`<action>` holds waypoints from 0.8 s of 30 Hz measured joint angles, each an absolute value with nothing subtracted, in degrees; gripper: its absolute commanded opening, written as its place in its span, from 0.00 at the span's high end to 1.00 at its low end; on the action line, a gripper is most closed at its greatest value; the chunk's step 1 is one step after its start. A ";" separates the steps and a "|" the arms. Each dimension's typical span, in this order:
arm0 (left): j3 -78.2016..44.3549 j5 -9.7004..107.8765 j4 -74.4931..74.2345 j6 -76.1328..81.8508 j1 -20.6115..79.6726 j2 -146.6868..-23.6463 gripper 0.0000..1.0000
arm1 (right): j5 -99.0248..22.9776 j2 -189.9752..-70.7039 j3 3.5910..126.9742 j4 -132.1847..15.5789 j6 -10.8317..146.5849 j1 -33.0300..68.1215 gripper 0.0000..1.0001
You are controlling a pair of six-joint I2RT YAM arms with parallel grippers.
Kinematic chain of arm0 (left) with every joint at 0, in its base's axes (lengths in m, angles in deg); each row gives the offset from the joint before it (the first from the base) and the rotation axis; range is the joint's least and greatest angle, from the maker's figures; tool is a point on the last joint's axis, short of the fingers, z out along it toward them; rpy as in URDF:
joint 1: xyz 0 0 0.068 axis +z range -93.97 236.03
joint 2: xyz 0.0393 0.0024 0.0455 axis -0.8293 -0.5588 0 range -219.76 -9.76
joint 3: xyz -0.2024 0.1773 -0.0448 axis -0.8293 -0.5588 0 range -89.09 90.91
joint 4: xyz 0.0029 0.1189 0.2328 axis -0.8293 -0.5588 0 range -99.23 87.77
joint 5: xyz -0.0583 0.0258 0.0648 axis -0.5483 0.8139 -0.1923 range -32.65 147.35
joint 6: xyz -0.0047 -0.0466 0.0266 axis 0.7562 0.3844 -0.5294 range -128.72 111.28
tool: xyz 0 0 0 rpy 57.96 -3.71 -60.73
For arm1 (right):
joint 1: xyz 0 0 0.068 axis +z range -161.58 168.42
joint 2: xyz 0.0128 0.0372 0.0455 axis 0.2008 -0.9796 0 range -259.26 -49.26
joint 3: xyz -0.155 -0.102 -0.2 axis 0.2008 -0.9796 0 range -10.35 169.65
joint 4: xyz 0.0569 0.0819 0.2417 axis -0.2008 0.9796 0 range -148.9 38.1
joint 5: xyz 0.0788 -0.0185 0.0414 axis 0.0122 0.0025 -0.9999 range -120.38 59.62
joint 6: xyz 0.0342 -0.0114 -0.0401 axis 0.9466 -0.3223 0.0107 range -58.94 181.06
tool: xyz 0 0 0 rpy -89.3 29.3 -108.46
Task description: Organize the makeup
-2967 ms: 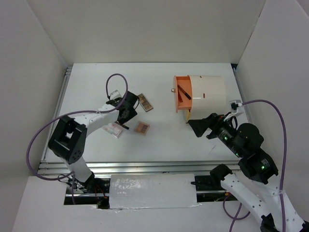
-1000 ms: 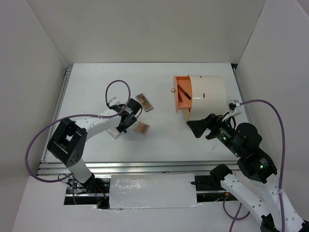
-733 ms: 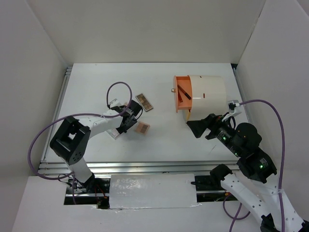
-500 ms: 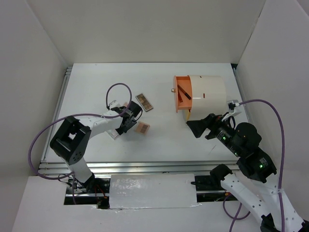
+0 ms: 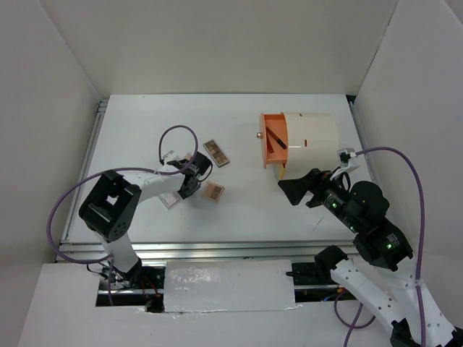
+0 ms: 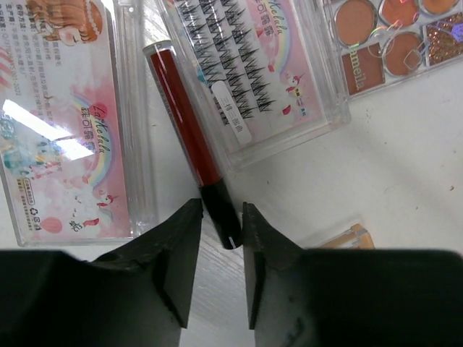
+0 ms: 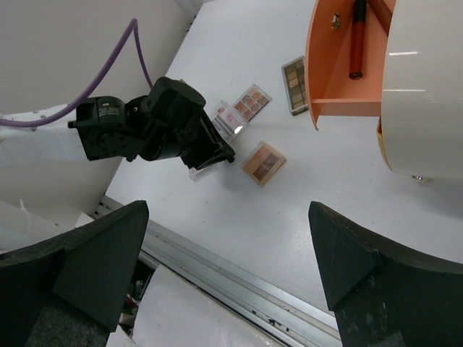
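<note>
- Black fingers [image 6: 173, 246] of the left gripper [image 6: 221, 210] are flanking the dark cap of the red stick [image 6: 184, 116]; whether they are pinching it cannot be told.
- Stick is lying left on the table [image 5: 246, 210], between the lash packet [image 6: 246, 79] and the pink packet [image 6: 65, 123].
- Right gripper [image 7: 228, 217] is hanging with fingers wide apart, near side of the cream container [image 5: 312, 137].

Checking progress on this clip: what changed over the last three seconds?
The left gripper shifted slightly toward the near edge, low over the packets; it now straddles the red stick's dark end, grip unclear. The open right gripper, drawer container and palettes stayed put.
</note>
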State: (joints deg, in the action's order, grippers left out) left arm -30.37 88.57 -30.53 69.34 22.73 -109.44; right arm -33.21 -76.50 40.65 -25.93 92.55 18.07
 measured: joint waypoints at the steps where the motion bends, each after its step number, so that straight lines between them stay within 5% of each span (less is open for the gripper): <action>1: -30.37 88.57 -30.55 69.34 22.75 -109.44 0.65 | -33.23 -76.50 40.65 -25.91 92.55 18.07 0.00; 4: -30.40 88.55 -30.79 69.41 22.80 -109.44 0.87 | -33.23 -76.57 40.65 -25.91 92.55 18.07 0.00; 9: -30.37 88.48 -31.18 69.30 22.82 -109.09 1.00 | -33.23 -76.68 40.65 -25.91 92.55 18.07 0.00; 19: -29.54 89.53 -34.81 67.72 21.70 -94.42 1.00 | -32.99 -76.70 40.65 -25.88 92.53 18.07 0.00; 24: -25.30 84.70 -25.32 52.21 18.64 -90.23 1.00 | -31.46 -76.68 40.72 -25.86 92.55 18.07 0.00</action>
